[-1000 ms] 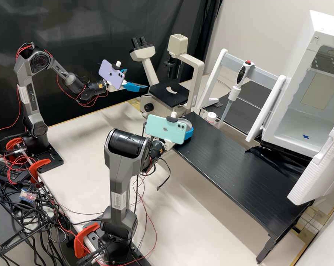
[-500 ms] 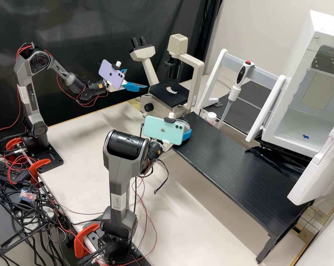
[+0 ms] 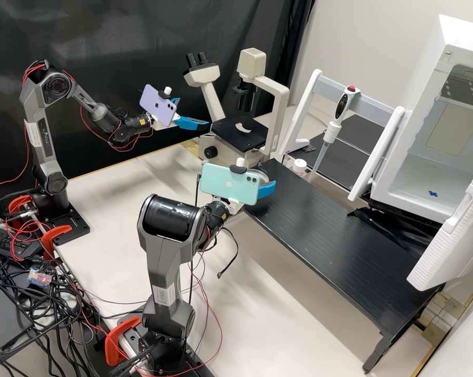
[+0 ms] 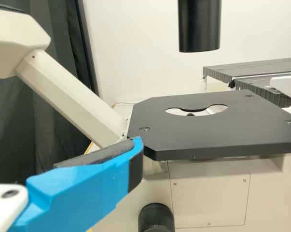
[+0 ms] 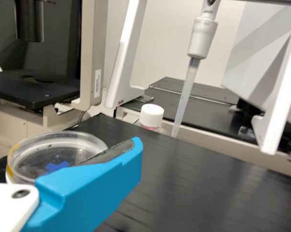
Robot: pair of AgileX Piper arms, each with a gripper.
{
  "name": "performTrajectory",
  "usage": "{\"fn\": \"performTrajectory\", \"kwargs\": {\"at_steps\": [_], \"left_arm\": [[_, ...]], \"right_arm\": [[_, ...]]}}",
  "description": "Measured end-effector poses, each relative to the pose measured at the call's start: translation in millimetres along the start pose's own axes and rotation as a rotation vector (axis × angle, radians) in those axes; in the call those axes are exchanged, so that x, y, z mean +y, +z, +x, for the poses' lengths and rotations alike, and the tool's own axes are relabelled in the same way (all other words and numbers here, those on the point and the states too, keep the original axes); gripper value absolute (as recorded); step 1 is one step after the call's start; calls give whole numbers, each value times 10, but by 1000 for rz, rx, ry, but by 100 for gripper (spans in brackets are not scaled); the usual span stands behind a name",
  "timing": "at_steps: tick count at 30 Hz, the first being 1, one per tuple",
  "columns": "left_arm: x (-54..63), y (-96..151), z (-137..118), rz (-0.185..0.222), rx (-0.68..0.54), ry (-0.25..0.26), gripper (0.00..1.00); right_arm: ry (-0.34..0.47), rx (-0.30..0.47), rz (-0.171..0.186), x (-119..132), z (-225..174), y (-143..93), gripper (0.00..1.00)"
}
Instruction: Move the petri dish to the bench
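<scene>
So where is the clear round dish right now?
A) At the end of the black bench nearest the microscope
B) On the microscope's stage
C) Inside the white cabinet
A: the dish shows at that end of the black bench, near the microscope.

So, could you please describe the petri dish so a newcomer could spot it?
Start at the cream microscope, then look to the end of the black bench beside it. The petri dish is there: round, clear and shallow, unlike the upright white-capped bottle nearby.
</scene>
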Motion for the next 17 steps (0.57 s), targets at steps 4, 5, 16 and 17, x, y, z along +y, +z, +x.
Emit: {"fn": "performTrajectory", "kwargs": {"at_steps": [4,5,16,17], "left_arm": [[0,0,0,0,0,0,100],[0,0,0,0,0,0,100],[0,0,0,0,0,0,100],[0,0,0,0,0,0,100]], "right_arm": [[86,52,1,192,-206,-14,100],[125,75,10,246,-258,-26,100],[416,173,139,648,-657,15,100],[427,166,151,668,-670,46,100]]}}
